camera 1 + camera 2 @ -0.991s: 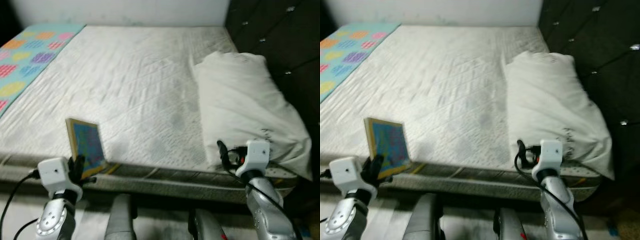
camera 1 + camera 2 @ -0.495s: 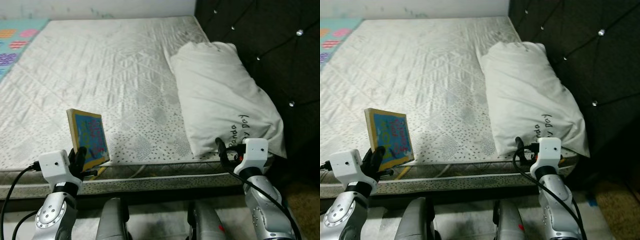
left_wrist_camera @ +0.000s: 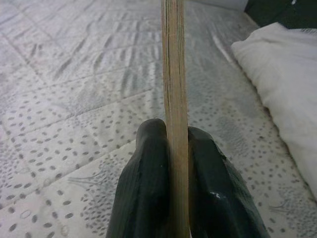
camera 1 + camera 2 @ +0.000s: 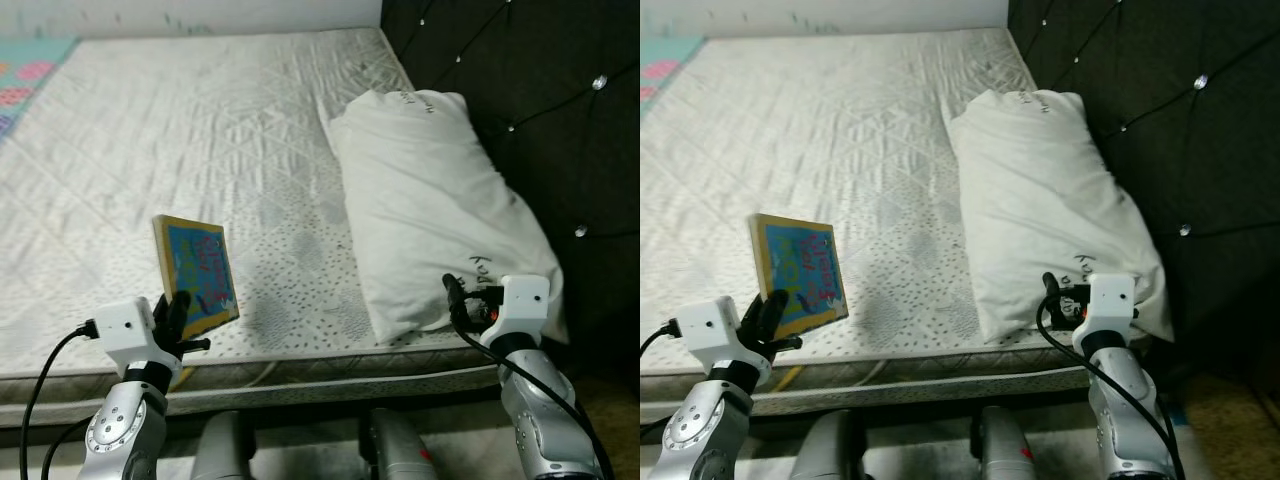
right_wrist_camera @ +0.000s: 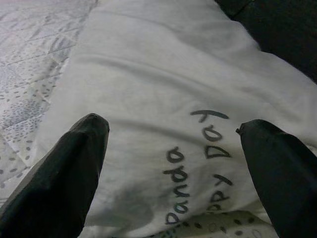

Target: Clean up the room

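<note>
The left gripper sits at about 7 o'clock in the head views, just off the near edge of the bed, its two black fingers clamped on the lower edge of a thin book. The book stands upright over the mattress edge, its blue cover with colourful lettering facing the camera; from the wrist it shows edge-on as a pale strip between the pads. The right gripper is at about 4 o'clock, its fingers spread wide and aimed at the near end of the white pillow, which bears dark handwritten letters. The pillow lies lengthwise on the bed from 4 toward 1 o'clock, alongside a dark tufted headboard. A patterned teal blanket shows at 10 o'clock.
</note>
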